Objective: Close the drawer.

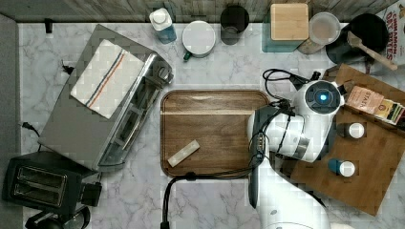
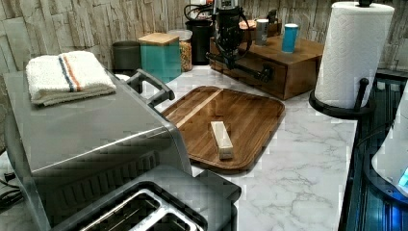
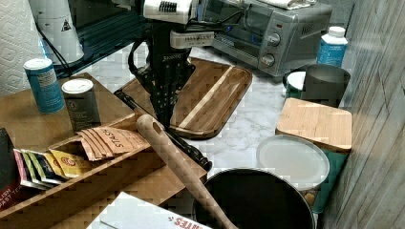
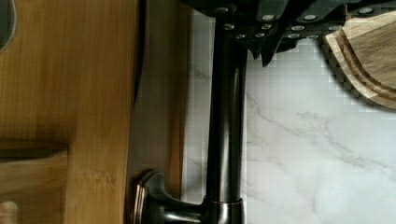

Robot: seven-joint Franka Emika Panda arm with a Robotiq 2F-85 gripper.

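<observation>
The drawer (image 2: 278, 81) sits in the low wooden box (image 1: 377, 162) that carries small bottles on its top panel. Its front (image 4: 159, 93) is almost level with the box, with a thin dark gap beside the top panel (image 4: 70, 93). A dark metal bar handle (image 4: 226, 121) runs along the front and also appears in the left view (image 2: 252, 72) and the right view (image 3: 187, 145). My gripper (image 3: 165, 117) points straight down onto this bar (image 2: 232, 61), its fingers closed together against its outer side. The arm (image 1: 322, 98) covers the drawer front from above.
A dark wooden tray (image 1: 215, 131) holding a pale block (image 1: 184, 152) lies just in front of the drawer. A paper towel stand (image 2: 349, 53) is beside the box. Tea packets (image 3: 102, 140), a wooden spoon (image 3: 176, 162) in a black pot, jars and a toaster oven (image 1: 100, 100) surround the area.
</observation>
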